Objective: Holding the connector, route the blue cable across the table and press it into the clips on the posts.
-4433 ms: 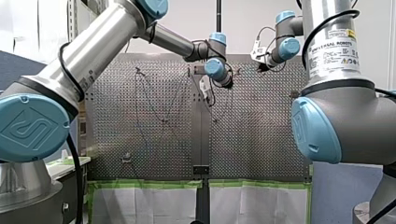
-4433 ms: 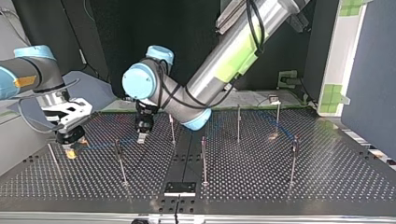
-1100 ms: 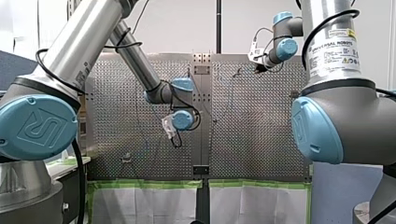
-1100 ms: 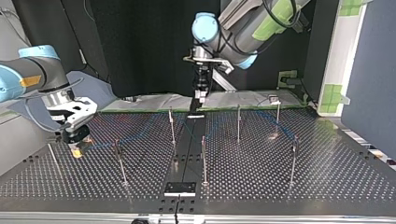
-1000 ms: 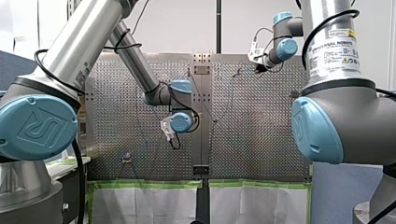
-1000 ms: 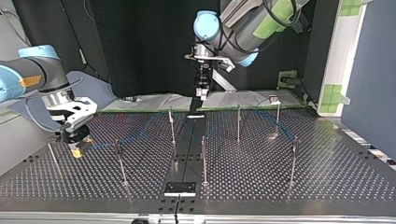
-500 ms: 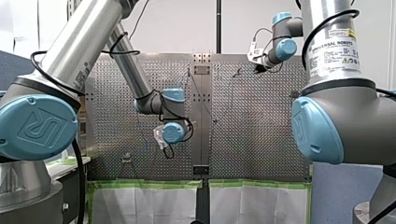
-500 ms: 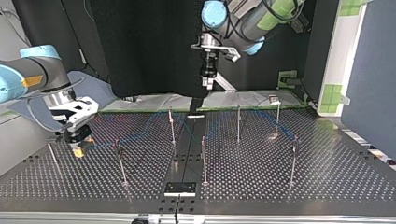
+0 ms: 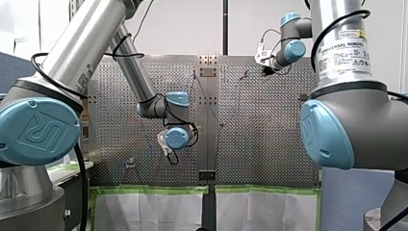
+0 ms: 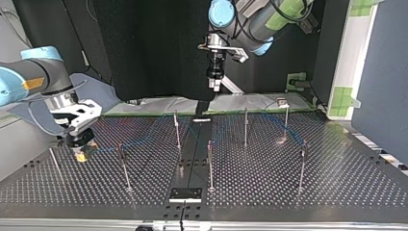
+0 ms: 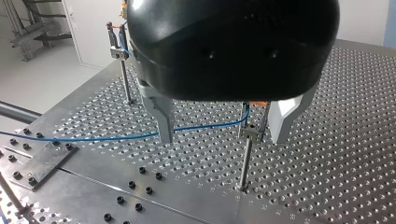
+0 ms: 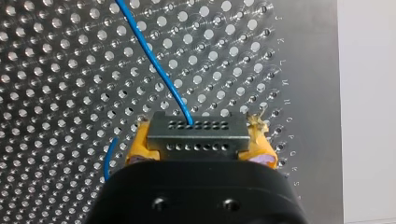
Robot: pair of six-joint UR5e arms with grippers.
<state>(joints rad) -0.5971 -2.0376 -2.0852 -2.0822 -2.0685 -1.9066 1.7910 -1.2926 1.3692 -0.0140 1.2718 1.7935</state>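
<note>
In the right wrist view the grey connector (image 12: 197,136) sits clamped between the yellow pads (image 12: 140,142) of my right gripper (image 12: 198,140). The blue cable (image 12: 154,60) leaves it across the perforated plate. At the top view's left, my right gripper (image 10: 81,155) hangs low over the table. My left gripper (image 10: 215,85) is raised high at the back. Its metal fingers (image 11: 161,119) stand apart with nothing held. Below my left gripper (image 11: 224,135) the blue cable (image 11: 116,136) runs into a clip on a post (image 11: 246,135). In the front view my left gripper (image 9: 165,150) is near the middle.
Several thin posts stand on the table, among them one (image 10: 177,129) near the middle, one (image 10: 246,126) right of it and one (image 10: 302,166) far right. A black plate (image 10: 185,194) lies at the near edge. Another clipped post (image 11: 122,70) stands beyond my left gripper.
My left arm has left the posts, drawn back and risen above the table's back edge in the top view. My right gripper still holds the connector in the same place.
</note>
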